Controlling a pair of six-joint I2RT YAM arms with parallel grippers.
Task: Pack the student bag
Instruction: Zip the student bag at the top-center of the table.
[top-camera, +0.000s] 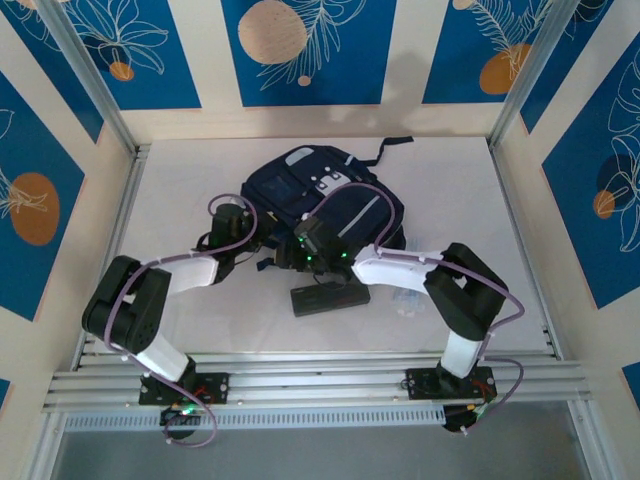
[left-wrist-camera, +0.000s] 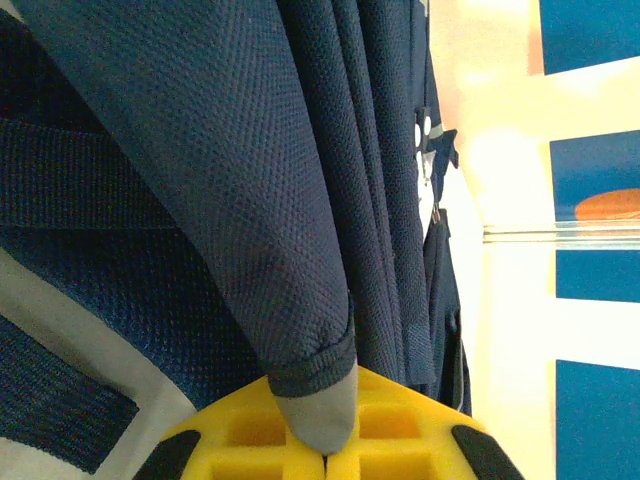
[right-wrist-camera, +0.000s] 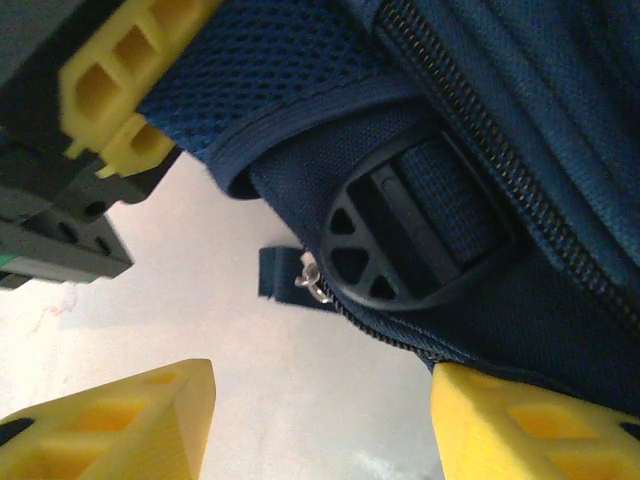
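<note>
The student bag (top-camera: 325, 195), dark navy with light grey stripes, lies in the middle of the table. My left gripper (top-camera: 272, 257) is at its near edge, its yellow fingers (left-wrist-camera: 400, 430) shut on a grey tab (left-wrist-camera: 322, 410) at the end of a navy flap. The same gripper (right-wrist-camera: 110, 95) appears at upper left in the right wrist view. My right gripper (top-camera: 312, 250) is right beside it and stands open (right-wrist-camera: 320, 430). It is just short of the bag's zipper pull (right-wrist-camera: 310, 281) and a black round buckle (right-wrist-camera: 400, 240), one finger (right-wrist-camera: 530, 425) under the bag's edge.
A flat black rectangular case (top-camera: 325, 297) lies on the white table (top-camera: 480, 200) just in front of the bag. A small clear item (top-camera: 406, 301) rests to its right. Metal posts and patterned walls close in the table on three sides.
</note>
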